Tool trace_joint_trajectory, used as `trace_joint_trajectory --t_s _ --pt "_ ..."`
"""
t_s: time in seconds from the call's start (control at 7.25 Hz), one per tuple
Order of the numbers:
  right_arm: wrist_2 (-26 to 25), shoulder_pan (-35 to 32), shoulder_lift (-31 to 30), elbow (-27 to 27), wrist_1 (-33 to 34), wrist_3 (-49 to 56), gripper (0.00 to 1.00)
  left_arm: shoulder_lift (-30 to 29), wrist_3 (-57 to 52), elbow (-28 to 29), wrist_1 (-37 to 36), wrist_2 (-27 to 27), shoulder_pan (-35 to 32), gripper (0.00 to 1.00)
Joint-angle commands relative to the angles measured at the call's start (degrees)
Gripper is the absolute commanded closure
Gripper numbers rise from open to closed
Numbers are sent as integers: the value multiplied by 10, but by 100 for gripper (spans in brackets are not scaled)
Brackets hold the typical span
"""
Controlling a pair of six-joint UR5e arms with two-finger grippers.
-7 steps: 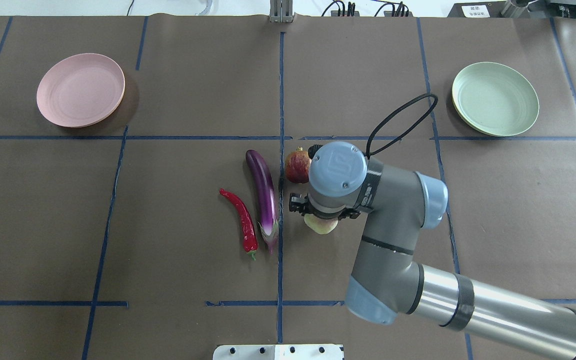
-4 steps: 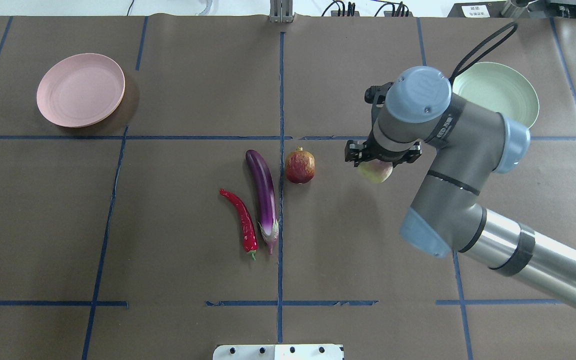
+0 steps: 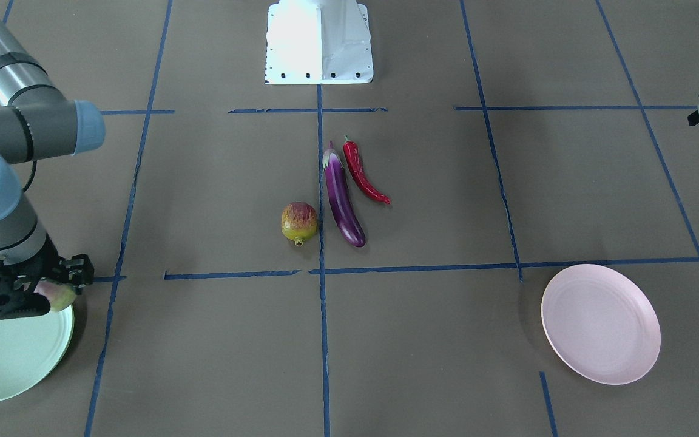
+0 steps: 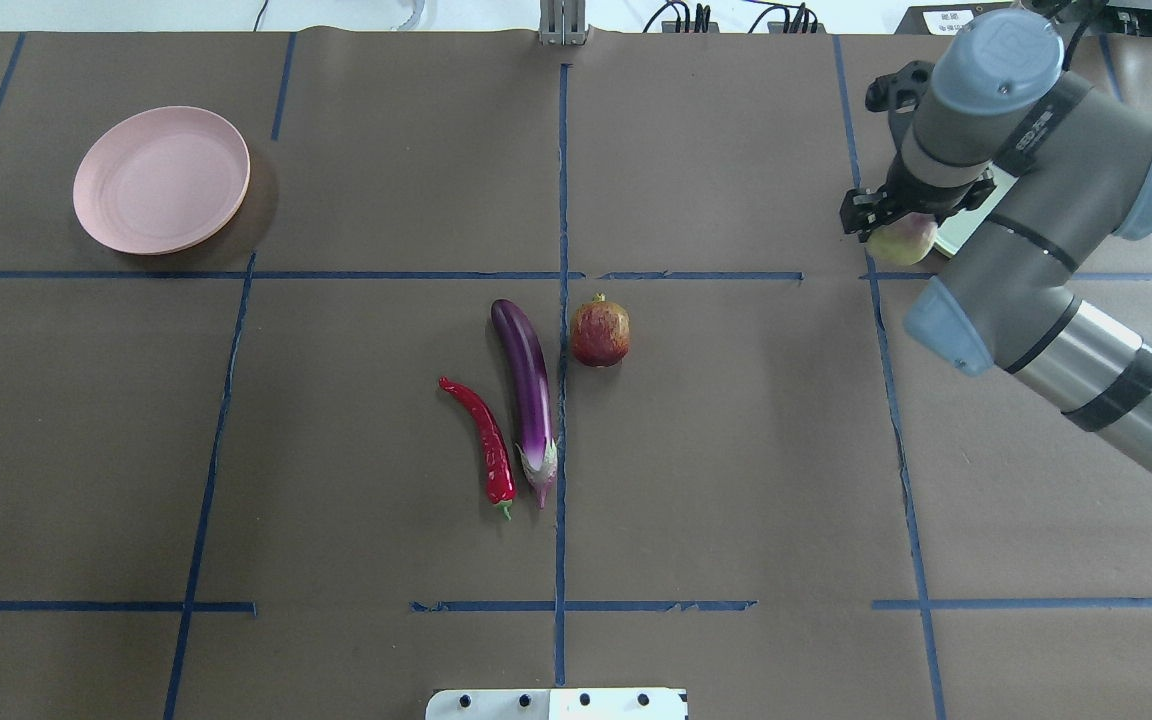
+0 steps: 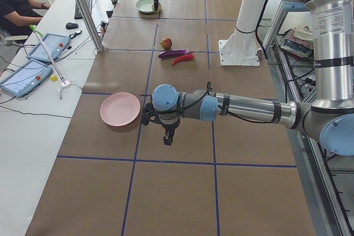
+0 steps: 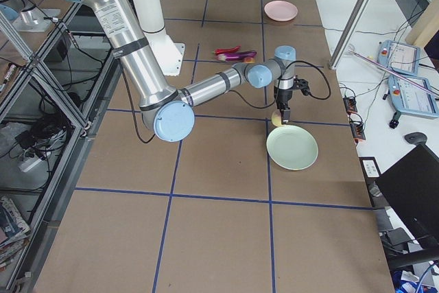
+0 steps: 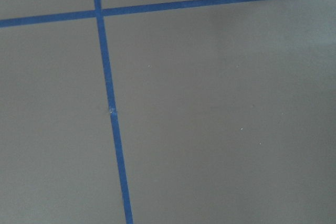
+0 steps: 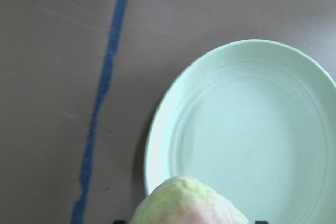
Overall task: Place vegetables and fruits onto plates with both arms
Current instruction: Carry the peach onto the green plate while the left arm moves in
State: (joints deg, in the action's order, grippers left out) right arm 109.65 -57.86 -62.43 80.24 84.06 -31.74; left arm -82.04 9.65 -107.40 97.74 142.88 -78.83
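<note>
My right gripper point(image 3: 28, 292) is shut on the pale green fruit with a pink blush point(image 3: 58, 295) and holds it over the near rim of the mint green plate point(image 3: 10, 358). The right wrist view shows the fruit point(image 8: 189, 203) above the plate point(image 8: 247, 129). The red-orange fruit point(image 4: 599, 333), the purple eggplant point(image 4: 529, 390) and the red chili pepper point(image 4: 484, 435) lie at the table's middle. The pink plate point(image 4: 161, 180) is bare at the far left. My left gripper point(image 5: 167, 135) hovers beside the pink plate point(image 5: 120, 109); it is open.
The white base block point(image 3: 319, 42) stands at the robot's edge of the table. Blue tape lines cross the brown table cover point(image 4: 336, 560). A side table with tablets point(image 5: 33, 62) and a seated person runs along the far side.
My right arm has lifted the pale green fruit from beside the eggplant and carried it far right to the mint green plate. The other produce has not moved.
</note>
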Motion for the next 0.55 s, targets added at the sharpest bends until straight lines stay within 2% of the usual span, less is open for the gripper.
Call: trace_joint_trajectory --t_s 0.0,0.14,0.28,0.41 --pt "0 -38 2 -112 -126 19 98 -75 222 1 86 -8 119 0" --pt "3 -41 2 -111 -129 20 70 -129 320 4 85 -15 181 0" --pt "7 -43 1 -109 -132 19 1 -171 383 8 83 -65 220 0" --pt "20 -50 0 -107 -132 23 0 -227 476 15 80 -131 285 0"
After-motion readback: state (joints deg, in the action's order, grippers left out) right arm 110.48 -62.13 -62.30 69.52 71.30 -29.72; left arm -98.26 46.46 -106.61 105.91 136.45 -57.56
